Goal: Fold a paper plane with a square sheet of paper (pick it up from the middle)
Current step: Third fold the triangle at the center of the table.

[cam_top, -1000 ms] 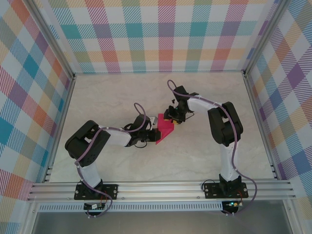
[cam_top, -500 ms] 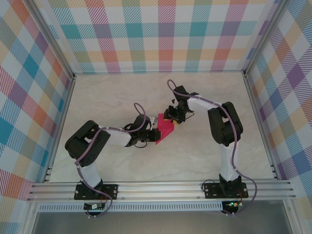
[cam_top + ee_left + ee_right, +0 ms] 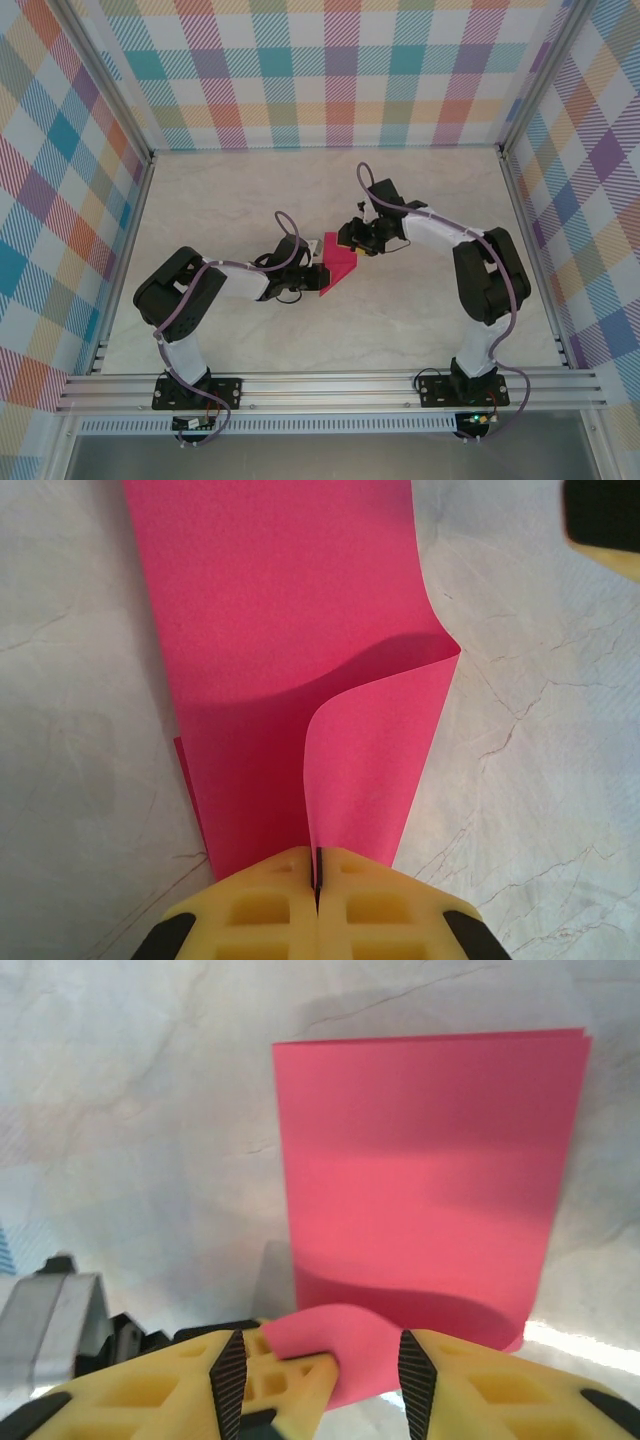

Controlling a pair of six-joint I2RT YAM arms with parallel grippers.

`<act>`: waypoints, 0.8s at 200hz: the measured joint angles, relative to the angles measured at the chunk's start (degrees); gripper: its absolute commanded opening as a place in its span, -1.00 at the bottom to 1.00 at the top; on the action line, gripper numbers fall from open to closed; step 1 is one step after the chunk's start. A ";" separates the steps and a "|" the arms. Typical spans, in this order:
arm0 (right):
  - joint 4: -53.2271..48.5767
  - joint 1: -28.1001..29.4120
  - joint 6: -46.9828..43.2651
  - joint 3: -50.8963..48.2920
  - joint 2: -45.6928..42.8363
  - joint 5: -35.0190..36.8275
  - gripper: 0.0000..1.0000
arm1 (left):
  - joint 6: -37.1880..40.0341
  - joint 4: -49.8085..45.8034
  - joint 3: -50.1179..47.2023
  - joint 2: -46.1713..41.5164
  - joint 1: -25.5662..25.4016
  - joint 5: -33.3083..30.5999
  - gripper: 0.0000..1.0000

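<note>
Some of square sheet of paper (image 3: pixel 338 268) lay hidden; left gripper (image 3: pixel 317 868) clamped on edge; right gripper (image 3: pixel 320 1358) gaped, gripping nothing, contact with paper unclear.

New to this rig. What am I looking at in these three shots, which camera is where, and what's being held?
Two robot arms, left and right, are bolted side by side at the near edge of a marble-look table with plaid walls around it. The wide picture comes from a fixed camera above and behind the arms. The other two come from cameras on the wrists, each looking past its own yellow fingers. On the table lies a pink sheet of paper, already folded over. The left gripper is pinched shut on one edge of it. The right gripper has its jaws apart, with nothing gripped between them.
</note>
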 measured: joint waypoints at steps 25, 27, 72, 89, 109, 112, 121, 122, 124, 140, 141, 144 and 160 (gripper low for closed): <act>1.55 1.75 0.57 -3.28 -0.35 -0.52 -0.41 | 0.00 -0.42 0.57 0.31 -0.04 -0.04 -1.00; 1.55 1.86 0.68 -3.43 -0.35 -0.50 -0.42 | 0.02 -0.44 0.59 0.35 -0.04 -0.04 -1.00; 2.08 4.17 1.44 -5.03 0.48 -0.52 -0.54 | 0.02 -0.85 1.11 0.66 -0.15 -0.07 -1.00; 2.51 4.20 1.49 -5.03 1.73 -0.46 -0.55 | 0.00 -0.92 1.11 0.66 -0.15 -0.04 -1.00; 2.51 4.20 1.49 -5.03 3.30 -0.26 -0.57 | 0.02 -1.16 1.33 0.68 -0.15 -0.04 -1.00; 2.51 4.20 1.49 -5.03 3.45 -0.22 -0.57 | 0.02 -1.20 1.33 0.68 -0.15 -0.04 -1.00; 2.47 4.20 1.51 -5.03 3.82 -0.02 -0.57 | 0.02 -1.22 1.38 0.72 -0.15 -0.04 -1.00; 2.47 4.20 1.49 -5.03 3.87 0.00 -0.57 | 0.02 -1.22 1.38 0.72 -0.15 -0.04 -1.00; 2.49 4.20 1.49 -5.03 3.89 0.04 -0.57 | 0.02 -1.22 1.38 0.72 -0.15 -0.04 -1.00; 2.49 4.20 1.51 -5.03 3.96 0.17 -0.57 | 0.04 -1.25 1.42 0.74 -0.15 -0.02 -1.00; 2.49 4.20 1.51 -5.03 3.96 0.17 -0.57 | 0.04 -1.25 1.42 0.74 -0.15 -0.02 -1.00; 2.51 4.20 1.51 -5.03 3.96 0.20 -0.58 | 0.04 -1.25 1.42 0.74 -0.15 -0.02 -1.00; 2.38 4.20 1.51 -5.03 3.96 0.59 -0.58 | 0.07 -1.22 1.42 0.76 -0.15 0.00 -1.00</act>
